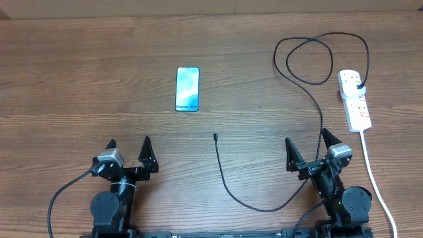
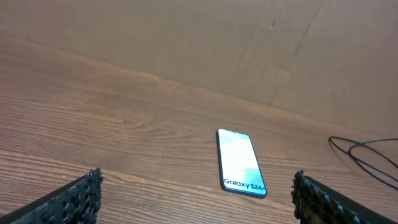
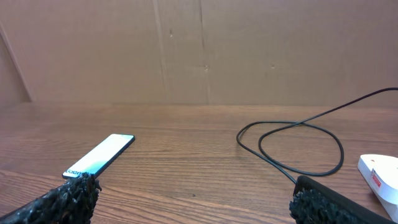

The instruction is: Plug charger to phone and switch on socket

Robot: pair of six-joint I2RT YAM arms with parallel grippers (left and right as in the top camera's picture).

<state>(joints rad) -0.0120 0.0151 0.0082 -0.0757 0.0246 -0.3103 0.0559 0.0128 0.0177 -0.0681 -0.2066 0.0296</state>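
Note:
The phone [image 1: 188,89] lies flat on the table left of centre, screen lit teal; it also shows in the left wrist view [image 2: 240,162] and the right wrist view [image 3: 101,155]. The charger cable [image 1: 304,76] loops from its black plug [image 1: 359,86], which sits in the white socket strip [image 1: 355,99] at the right, down to its connector tip [image 1: 215,137] near the table's middle. The cable's loop shows in the right wrist view [image 3: 292,140]. My left gripper [image 1: 129,151] is open and empty, near the front. My right gripper [image 1: 307,147] is open and empty, beside the cable.
The socket's thick white lead [image 1: 377,182] runs down the right side past my right arm. A cardboard wall [image 3: 199,50] stands at the table's far edge. The socket's end shows at the right edge of the right wrist view [image 3: 380,174].

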